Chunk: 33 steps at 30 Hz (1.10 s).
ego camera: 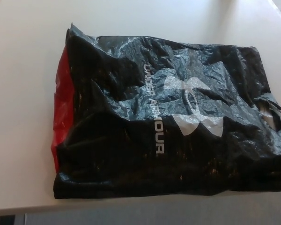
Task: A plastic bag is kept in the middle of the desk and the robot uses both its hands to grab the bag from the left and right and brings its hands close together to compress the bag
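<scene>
I see a crinkly black plastic bag (164, 117) with a red side lying flat on the white surface (23, 93). I can't see either hand, so I cannot tell about the fingers.

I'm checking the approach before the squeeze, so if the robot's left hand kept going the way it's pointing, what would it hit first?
That cannot be judged: neither hand is in view, so no heading shows. Only the black plastic bag lies flat on the desk, its red side toward the robot's left.

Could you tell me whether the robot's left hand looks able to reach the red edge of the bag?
Probably yes: the red edge borders bare desk, with nothing in the way, though neither hand is in view.
</scene>
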### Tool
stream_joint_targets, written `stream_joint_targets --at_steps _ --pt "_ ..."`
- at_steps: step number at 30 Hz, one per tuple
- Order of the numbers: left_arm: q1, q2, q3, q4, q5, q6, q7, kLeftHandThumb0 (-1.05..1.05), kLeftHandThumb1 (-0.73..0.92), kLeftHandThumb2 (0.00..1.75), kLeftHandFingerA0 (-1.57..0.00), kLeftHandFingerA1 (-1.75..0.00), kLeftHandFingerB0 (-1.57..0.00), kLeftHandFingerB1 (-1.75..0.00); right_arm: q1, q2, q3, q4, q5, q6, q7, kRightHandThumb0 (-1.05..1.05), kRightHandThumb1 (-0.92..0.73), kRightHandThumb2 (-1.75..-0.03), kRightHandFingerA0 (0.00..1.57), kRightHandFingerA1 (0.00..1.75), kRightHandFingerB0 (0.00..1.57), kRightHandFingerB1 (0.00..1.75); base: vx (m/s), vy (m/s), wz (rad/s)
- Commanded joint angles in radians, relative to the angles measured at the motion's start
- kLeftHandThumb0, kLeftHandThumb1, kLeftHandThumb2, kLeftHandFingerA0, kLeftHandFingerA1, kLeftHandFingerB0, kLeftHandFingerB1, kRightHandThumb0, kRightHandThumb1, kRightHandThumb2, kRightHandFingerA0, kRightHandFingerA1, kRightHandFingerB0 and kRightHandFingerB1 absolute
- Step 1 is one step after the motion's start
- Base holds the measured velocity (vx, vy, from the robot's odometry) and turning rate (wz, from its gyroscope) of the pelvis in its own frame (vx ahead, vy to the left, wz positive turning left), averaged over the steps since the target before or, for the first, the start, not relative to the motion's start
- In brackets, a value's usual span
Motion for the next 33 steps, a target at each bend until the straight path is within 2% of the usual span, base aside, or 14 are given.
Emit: stream_joint_targets --at_steps 1,2,3,6,7,12,17,21,30,31,32,33 --pt "-0.09 -0.04 -0.142 0.31 0.176 0.071 0.062 -0.58 0.89 0.66 -0.36 -0.52 -0.32 -0.43 -0.133 0.033 0.054 0.361 -0.01 0.206 -0.012 -0.67 -0.74 -1.09 0.01 0.47 0.07 0.42 0.0 0.0 0.0" --pt "-0.086 -0.048 -0.155 0.338 0.199 0.046 0.071 -0.58 0.89 0.66 -0.36 -0.52 -0.32 -0.43 -0.132 0.038 0.058 0.393 -0.013 0.193 -0.014 -0.67 -0.74 -1.09 0.01 0.47 0.07 0.42 0.0 0.0 0.0" --pt "-0.084 -0.062 -0.164 0.354 0.194 0.038 0.071 -0.55 0.88 0.66 -0.34 -0.5 -0.32 -0.42 -0.131 0.04 0.062 0.424 -0.026 0.173 -0.024 -0.34 -0.64 -1.17 0.01 0.51 0.0 0.49 0.0 0.0 0.0" --pt "-0.076 -0.139 -0.215 0.452 0.172 0.005 0.068 -0.47 0.88 0.69 -0.3 -0.47 -0.32 -0.44 -0.119 0.061 0.1 0.577 -0.102 0.109 -0.087 -0.35 -0.61 -1.16 0.0 0.49 0.0 0.48 0.0 0.0 0.0" --pt "-0.078 -0.155 -0.227 0.485 0.169 -0.01 0.067 -0.44 0.89 0.69 -0.31 -0.48 -0.31 -0.44 -0.124 0.062 0.114 0.626 -0.129 0.098 -0.121 -0.68 -0.92 -0.69 0.2 0.38 0.18 0.34 0.0 0.0 0.0" --pt "-0.079 -0.225 -0.257 0.577 0.127 0.028 0.071 -0.46 0.9 0.69 -0.28 -0.44 -0.29 -0.4 -0.138 0.081 0.161 0.806 -0.161 0.076 -0.175 -0.62 -0.92 -0.67 0.19 0.35 0.18 0.33 0.0 0.0 0.0" --pt "-0.111 -0.248 -0.275 0.721 0.121 -0.011 0.07 -0.48 0.9 0.67 -0.27 -0.41 -0.29 -0.37 -0.15 0.109 0.199 0.916 -0.155 0.06 -0.177 -0.65 -0.91 -0.67 0.18 0.34 0.18 0.32 0.0 0.0 0.0" --pt "-0.133 -0.248 -0.302 0.774 0.153 -0.014 0.098 -0.52 0.91 0.67 -0.3 -0.42 -0.28 -0.36 -0.168 0.126 0.234 0.961 -0.174 0.041 -0.203 -0.66 -0.92 -0.65 0.19 0.35 0.19 0.32 0.0 0.0 0.0" --pt "-0.24 -0.305 -0.433 0.904 0.211 0.05 0.135 -0.54 0.91 0.68 -0.21 -0.39 -0.23 -0.34 -0.234 0.237 0.309 0.989 -0.179 0.08 -0.208 -0.63 -0.92 -0.67 0.18 0.33 0.19 0.33 0.0 0.0 0.0" --pt "-0.242 -0.315 -0.439 0.911 0.206 0.05 0.136 -0.53 0.92 0.68 -0.22 -0.4 -0.23 -0.34 -0.238 0.244 0.316 0.991 -0.184 0.088 -0.21 -0.63 -0.92 -0.68 0.17 0.32 0.19 0.32 0.0 0.0 0.0" --pt "-0.25 -0.335 -0.452 0.929 0.209 0.047 0.146 -0.27 0.65 1.17 -0.11 -0.53 -0.08 -0.5 -0.242 0.261 0.326 0.988 -0.187 0.102 -0.204 -0.33 -0.63 -1.16 0.0 0.49 0.0 0.48 0.0 0.0 0.0" --pt "-0.254 -0.35 -0.463 0.944 0.218 0.046 0.158 -0.27 0.65 1.17 -0.11 -0.53 -0.08 -0.5 -0.241 0.275 0.332 0.984 -0.184 0.106 -0.194 -0.33 -0.63 -1.16 0.0 0.49 0.0 0.48 0.0 0.0 0.0"
